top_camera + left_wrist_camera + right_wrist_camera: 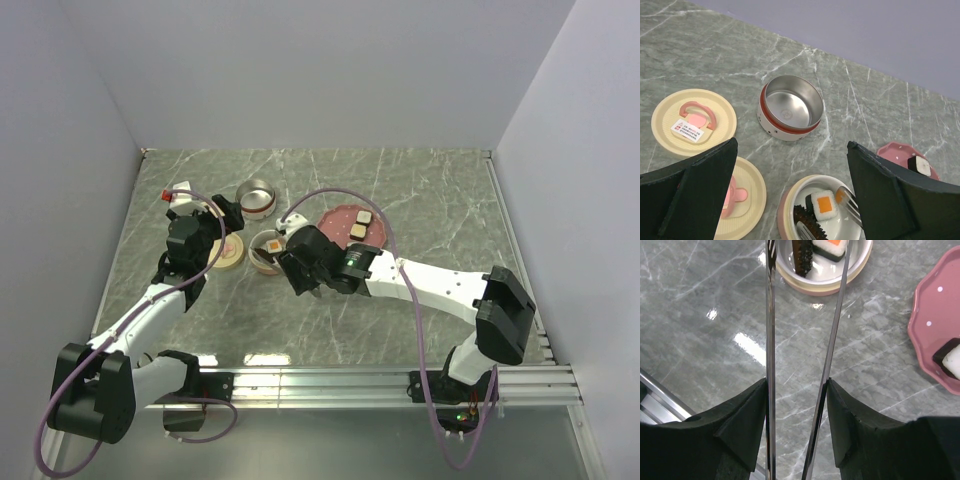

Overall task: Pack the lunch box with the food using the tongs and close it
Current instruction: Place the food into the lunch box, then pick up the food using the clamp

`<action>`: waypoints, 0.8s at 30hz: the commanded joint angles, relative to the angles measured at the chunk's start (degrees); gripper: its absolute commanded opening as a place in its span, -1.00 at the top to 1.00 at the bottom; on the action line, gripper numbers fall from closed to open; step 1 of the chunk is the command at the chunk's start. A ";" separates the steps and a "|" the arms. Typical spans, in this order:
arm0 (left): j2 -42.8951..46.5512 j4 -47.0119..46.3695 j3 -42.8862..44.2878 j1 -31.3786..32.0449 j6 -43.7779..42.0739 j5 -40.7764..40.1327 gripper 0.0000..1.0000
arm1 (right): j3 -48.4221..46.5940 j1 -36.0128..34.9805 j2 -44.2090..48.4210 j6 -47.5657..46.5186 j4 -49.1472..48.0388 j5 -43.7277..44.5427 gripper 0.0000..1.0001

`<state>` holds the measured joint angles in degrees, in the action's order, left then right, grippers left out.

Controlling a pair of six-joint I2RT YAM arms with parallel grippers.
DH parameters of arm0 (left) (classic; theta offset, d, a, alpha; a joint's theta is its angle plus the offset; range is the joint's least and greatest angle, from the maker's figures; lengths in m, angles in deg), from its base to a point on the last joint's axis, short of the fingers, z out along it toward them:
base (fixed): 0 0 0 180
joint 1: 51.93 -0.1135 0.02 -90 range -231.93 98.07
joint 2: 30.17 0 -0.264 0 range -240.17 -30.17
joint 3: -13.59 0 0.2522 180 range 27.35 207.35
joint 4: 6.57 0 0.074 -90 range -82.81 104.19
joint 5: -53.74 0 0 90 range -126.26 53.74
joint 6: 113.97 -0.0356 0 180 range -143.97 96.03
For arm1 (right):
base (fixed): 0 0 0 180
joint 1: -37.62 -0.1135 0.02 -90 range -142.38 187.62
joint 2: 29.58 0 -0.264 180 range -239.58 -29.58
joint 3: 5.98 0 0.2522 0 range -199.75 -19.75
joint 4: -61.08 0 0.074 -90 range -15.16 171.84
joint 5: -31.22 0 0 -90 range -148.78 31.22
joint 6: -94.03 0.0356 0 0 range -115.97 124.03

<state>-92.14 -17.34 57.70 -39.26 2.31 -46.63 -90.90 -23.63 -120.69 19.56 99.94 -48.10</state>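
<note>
My right gripper [796,390] is shut on the tongs [771,340], one finger against each metal arm, and the arms stand spread apart. Their tips [850,202] reach into the lunch box bowl [790,200]. In the bowl lie an orange-topped white food piece [824,205] and a dark brown oblong one [807,222]. Two more food pieces [360,224] rest on the pink plate [340,218]. My left gripper [791,150] hangs open to the left of the bowl, holding nothing. From above, the right gripper [295,262] sits at the near right of the bowl [268,262].
A steel-lined container [790,107] with a red band stands behind the bowl. Two cream lids with pink handles [693,122] [750,192] lie to its left. The pink plate [932,325] is close on the right of the tongs. Grey walls close in the marble table.
</note>
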 commanded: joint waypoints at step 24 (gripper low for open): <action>-0.34 -2.27 1.91 -0.19 0.52 0.88 -0.96 | 5.41 9.83 10.77 7.05 0.82 15.34 -0.07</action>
<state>-92.65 -17.36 57.70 -39.26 2.47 -46.61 -87.62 -16.57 -113.74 22.94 100.01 -37.32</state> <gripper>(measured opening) 0.978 0.536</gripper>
